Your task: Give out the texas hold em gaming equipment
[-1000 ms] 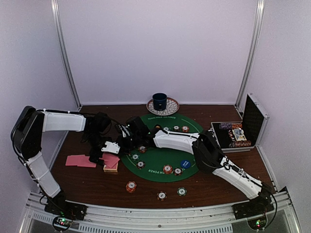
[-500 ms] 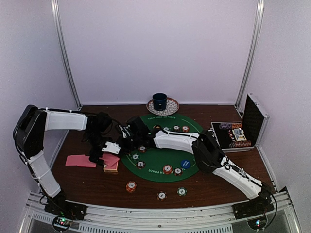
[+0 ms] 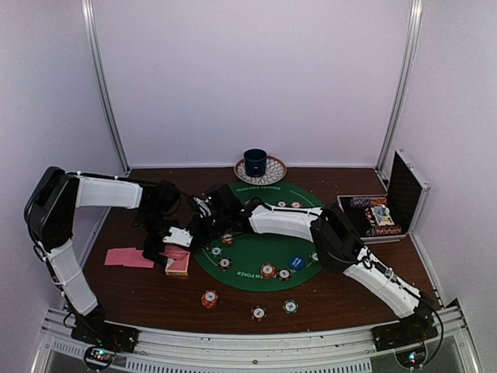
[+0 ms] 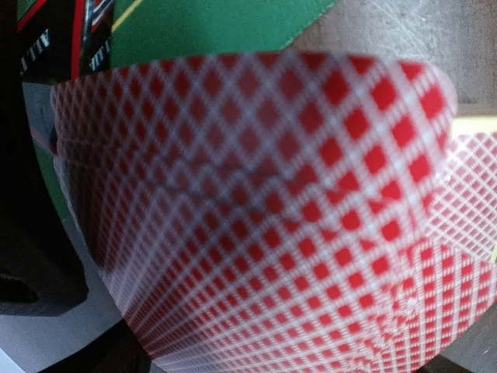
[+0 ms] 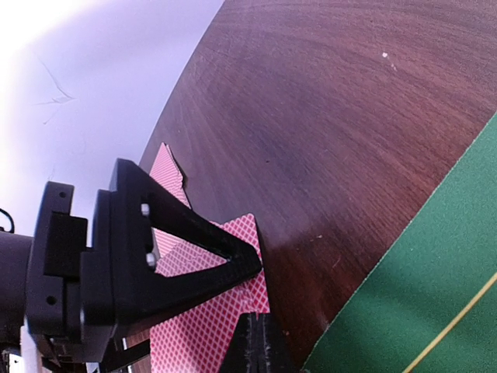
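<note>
Half expecting a creased card (image 4: 256, 217) here: pinching its edge with the right hand (image 5: 250, 346) shut, bowing it under the wide-open left hand (image 3: 161, 250) above the deck (image 3: 178, 266).

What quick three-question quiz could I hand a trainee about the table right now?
1. True or false: the metal chip case on the right stands open.
2. What sits on the patterned saucer? A) a dark blue cup B) a spoon C) a die
3. Which stands open: the left gripper or the right gripper?
Key: 1 true; 2 A; 3 the left gripper.
</note>
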Controlling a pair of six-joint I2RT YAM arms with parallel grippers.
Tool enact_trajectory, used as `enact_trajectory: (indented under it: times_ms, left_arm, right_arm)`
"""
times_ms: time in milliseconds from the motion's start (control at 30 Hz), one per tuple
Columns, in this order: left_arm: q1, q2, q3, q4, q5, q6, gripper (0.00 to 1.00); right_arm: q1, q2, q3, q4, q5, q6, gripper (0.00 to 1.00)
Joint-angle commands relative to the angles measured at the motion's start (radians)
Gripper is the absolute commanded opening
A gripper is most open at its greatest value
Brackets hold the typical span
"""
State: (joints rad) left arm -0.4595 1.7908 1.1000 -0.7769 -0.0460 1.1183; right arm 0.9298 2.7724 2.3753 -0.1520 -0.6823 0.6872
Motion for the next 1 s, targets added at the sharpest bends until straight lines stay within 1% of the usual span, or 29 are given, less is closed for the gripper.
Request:
enact_trajectory:
  times_ms: [0,267,467,967]
  left_arm:
    - [0.008,-0.028,0.033,0.071,-0.029,-0.047,0.98]
    - [-0.008,-0.073,-0.004,0.082,-0.011,-0.051,0.98]
    - [-0.022,-0.096,-0.030,0.075,-0.013,-0.052,0.98]
    - [-0.029,-0.107,-0.024,0.053,0.004,-0.071,0.98]
  right_arm:
    - [0.008,-0.071,-0.013,0.008,-0.034,-0.012,0.00]
    - [0.010,-0.054,-0.004,-0.004,-0.025,-0.007,0.00]
    - [0.019,-0.020,0.052,-0.039,-0.027,-0.015,0.00]
    - [0.042,-0.022,0.033,-0.098,-0.028,-0.054,0.00]
